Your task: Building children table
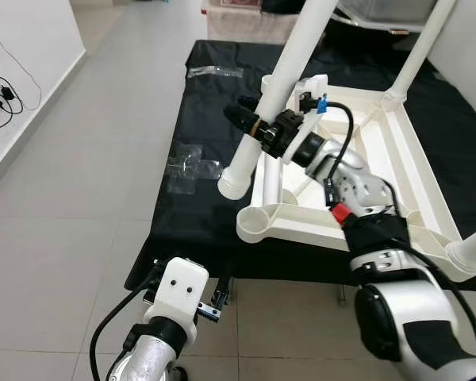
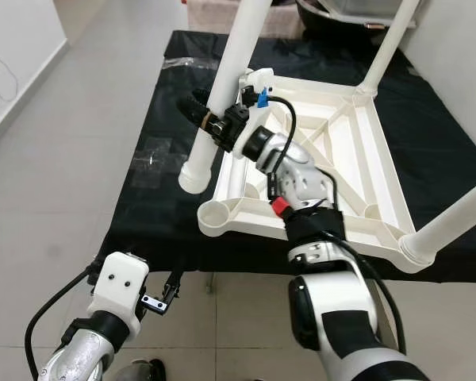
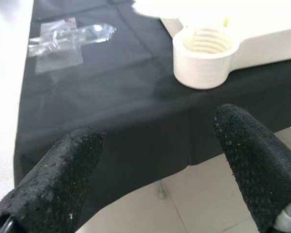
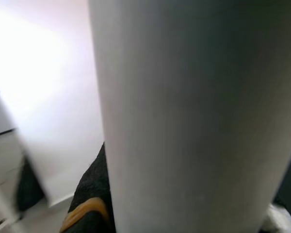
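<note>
I hold the loose white table leg [image 1: 282,87] in my right end effector [image 1: 258,127], its black fingers clenched around the tube partway up its length. The upturned white tabletop frame [image 1: 389,151] lies on the black-covered surface [image 1: 198,119], and the empty corner socket [image 1: 262,222], the frame's corner nearest me on my left, is my landmark. The leg's open lower end [image 1: 234,182] hangs just above that socket and a little off to its left, over the black cloth, not yet over the ring. The leg's long axis is tilted: from the lower end it rises up and away from the socket, leaning to my right toward the far side of the frame, while the socket's threaded bore faces straight up. So the coming move, as I judge it, turns on two things: bringing the lower end rightward over the socket, and standing the tube upright so its axis lines up with the bore. My right arm is the nearer one and already has the leg. My left end effector [image 3: 160,179] hangs released, fingers apart, near the surface's front edge, short of the socket. Two other legs [image 1: 424,44] already stand in the frame's right-hand corners, and a clear plastic bag [image 1: 186,168] lies left of the socket.
</note>
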Controlling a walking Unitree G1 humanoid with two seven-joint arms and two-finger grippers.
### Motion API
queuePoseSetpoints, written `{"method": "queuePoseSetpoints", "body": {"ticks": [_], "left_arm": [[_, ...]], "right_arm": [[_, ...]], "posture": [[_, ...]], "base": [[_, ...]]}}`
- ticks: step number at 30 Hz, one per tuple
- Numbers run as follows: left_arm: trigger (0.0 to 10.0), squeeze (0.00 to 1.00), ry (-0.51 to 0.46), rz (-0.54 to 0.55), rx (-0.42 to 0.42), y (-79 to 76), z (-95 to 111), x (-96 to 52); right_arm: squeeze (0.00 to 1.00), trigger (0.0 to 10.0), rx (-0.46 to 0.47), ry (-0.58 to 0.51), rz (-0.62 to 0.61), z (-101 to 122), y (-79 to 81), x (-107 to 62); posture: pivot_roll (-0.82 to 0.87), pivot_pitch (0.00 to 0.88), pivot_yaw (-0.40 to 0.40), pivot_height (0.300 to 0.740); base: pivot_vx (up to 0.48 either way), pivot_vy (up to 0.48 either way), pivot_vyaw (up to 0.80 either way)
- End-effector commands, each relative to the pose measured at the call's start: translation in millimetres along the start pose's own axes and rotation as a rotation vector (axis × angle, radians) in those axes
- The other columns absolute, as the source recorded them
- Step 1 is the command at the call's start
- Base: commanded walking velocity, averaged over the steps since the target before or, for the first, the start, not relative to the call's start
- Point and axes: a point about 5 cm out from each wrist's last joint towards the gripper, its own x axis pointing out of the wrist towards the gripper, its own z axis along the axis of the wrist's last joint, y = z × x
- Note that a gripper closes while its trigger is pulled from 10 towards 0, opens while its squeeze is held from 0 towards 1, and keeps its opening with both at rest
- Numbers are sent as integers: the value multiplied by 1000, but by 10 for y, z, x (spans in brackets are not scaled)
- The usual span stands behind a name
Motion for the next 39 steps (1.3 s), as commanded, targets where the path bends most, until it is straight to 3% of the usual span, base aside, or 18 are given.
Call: {"method": "queuePoseSetpoints", "body": {"ticks": [1, 2, 5, 10, 13, 16, 22, 32, 39], "left_arm": [[10000, 0, 26, -16, -7, -17, -69, -16], [10000, 0, 29, -21, -10, -22, -78, -29], [10000, 0, 30, -22, -11, -23, -81, -33], [10000, 0, 37, -29, -18, -22, -87, -44], [10000, 0, 39, -31, -17, -23, -87, -48], [10000, 0, 34, -34, -16, -25, -67, -64], [10000, 0, 32, -37, -22, -44, -21, -110], [10000, 0, 38, -42, -25, -60, -9, -133], [10000, 0, 43, -34, -23, -48, -7, -137]], "right_arm": [[0, 10000, 6, -4, 63, 44, 22, 6], [0, 10000, 29, -18, 128, 130, 6, -64], [0, 10000, 31, -21, 149, 157, 5, -81], [0, 10000, 46, -23, 315, 223, 56, -176], [0, 10000, 61, -26, 350, 227, 69, -173], [0, 10000, 32, 37, 432, 158, 114, -139], [0, 10000, -45, 143, 430, 98, 84, -17], [0, 10000, -99, 145, 436, 180, 69, 12], [0, 10000, -125, 160, 525, 120, 130, 21]], "posture": [[105, 135, -72, 740], [102, 140, -63, 740], [102, 140, -63, 740], [103, 154, -63, 740], [104, 157, -63, 740], [108, 184, -53, 740], [119, 224, -57, 740], [118, 248, -62, 740], [117, 250, -59, 740]], "base": [[0, 0, 0], [0, 0, 0], [0, 0, 0], [0, 0, 0], [0, 0, 0], [0, 0, 0], [0, 0, 0], [0, 0, 0], [0, 0, 0]]}}
